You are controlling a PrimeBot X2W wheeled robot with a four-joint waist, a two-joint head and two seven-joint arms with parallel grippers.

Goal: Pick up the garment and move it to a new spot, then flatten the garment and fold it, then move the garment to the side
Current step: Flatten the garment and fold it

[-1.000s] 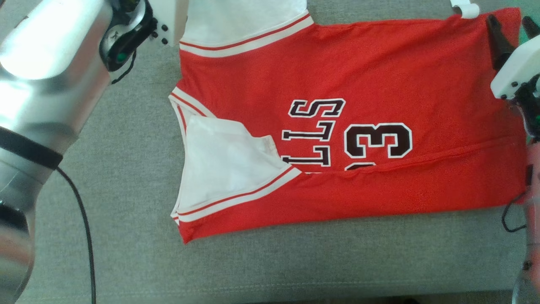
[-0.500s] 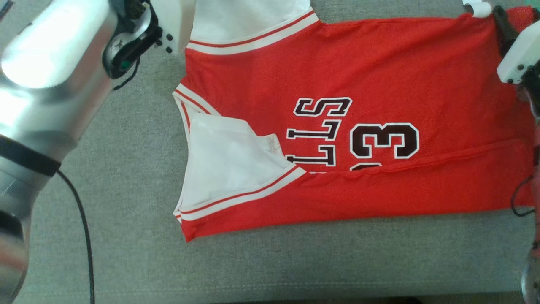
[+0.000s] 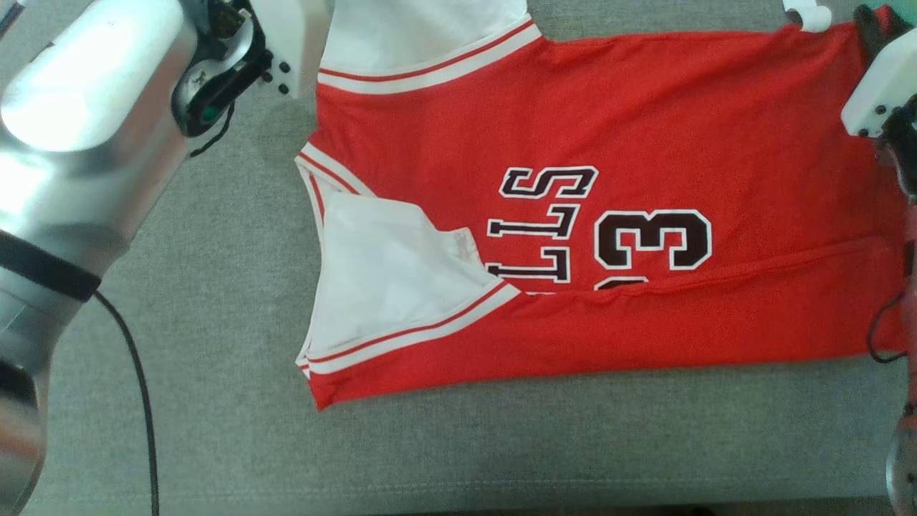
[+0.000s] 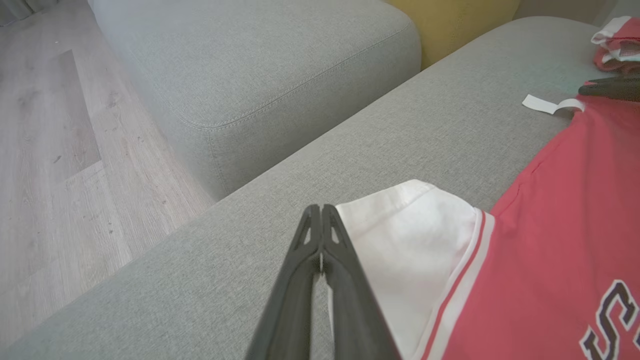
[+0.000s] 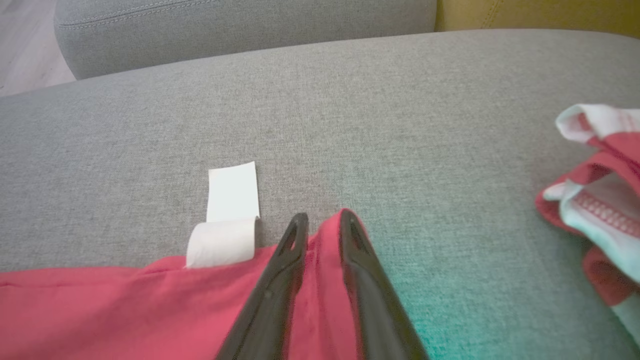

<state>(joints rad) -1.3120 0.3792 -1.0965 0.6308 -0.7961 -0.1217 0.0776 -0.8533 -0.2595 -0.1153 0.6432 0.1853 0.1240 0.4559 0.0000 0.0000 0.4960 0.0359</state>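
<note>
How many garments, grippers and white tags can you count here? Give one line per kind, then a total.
Garments: 2, the jersey and a crumpled red-and-white garment.
Grippers: 2, the left gripper and the right gripper.
White tags: 1, the tag at the jersey's edge.
Total: 5.

Work surface was grey woven-fabric sofa seat [image 3: 215, 444]: wide, flat, faint seam along near edge. Second grey upholstered section [image 4: 250, 65] stood beyond far edge, toward left; rounded corners, stitched seam around top. Mustard-yellow surface [image 5: 540, 12] showed behind far edge, toward right; kind unclear. Pale wood-look plank floor [image 4: 50, 165] lay left of sofa, boards in mixed grey-beige tones, few dark scuffs. Light was soft and even, no hard shadows. Faint greenish cast fell on seat fabric at far right.
</note>
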